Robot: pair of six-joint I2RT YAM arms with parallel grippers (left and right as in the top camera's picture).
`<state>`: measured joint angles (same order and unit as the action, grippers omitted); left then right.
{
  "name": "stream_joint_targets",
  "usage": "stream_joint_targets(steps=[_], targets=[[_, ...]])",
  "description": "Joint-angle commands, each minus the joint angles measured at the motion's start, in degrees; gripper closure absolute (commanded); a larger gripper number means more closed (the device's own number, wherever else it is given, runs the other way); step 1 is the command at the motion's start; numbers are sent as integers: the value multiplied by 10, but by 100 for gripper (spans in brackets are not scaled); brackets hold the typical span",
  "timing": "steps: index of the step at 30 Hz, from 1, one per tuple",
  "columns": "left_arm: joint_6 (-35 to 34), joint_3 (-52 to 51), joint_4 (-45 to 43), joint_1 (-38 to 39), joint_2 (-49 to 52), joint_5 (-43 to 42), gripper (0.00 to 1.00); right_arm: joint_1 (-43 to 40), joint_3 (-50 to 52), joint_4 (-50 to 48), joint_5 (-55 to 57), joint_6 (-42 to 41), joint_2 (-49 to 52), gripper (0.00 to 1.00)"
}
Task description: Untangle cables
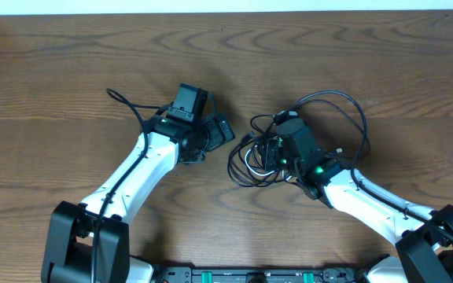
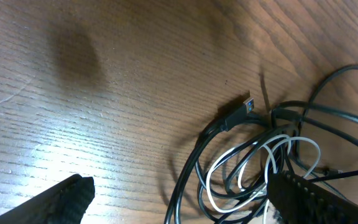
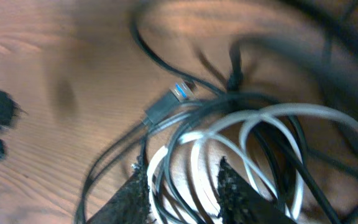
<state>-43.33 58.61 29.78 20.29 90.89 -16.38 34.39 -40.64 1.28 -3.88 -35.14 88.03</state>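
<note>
Cables (image 3: 291, 112) bunch between right fingers (image 3: 238, 199) — grasp unclear — where a pull could tighten knots; left fingers (image 2: 61, 202) splayed, empty.

Tangled black cables (image 2: 344, 115), white cable (image 2: 244, 157), blue-tipped plug (image 2: 240, 112), wooden table (image 2: 117, 81)

You're looking at a robot lab bench: a wood-grain table (image 1: 53, 79) fills the frame, with two white arms (image 1: 136, 169) based beside a black rail (image 1: 250, 275) at the bottom edge.
</note>
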Motion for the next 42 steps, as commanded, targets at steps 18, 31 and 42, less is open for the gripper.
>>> stream_joint_targets(steps=[18,31,42], targets=[[-1,0,2,-1,5,4,5,6,-10,-51,18,-17,85,71],[-1,0,2,-1,5,4,5,14,-10,-69,21,-47,122,71],[-1,0,13,-1,5,4,5,16,-10,-56,33,-47,124,87]])
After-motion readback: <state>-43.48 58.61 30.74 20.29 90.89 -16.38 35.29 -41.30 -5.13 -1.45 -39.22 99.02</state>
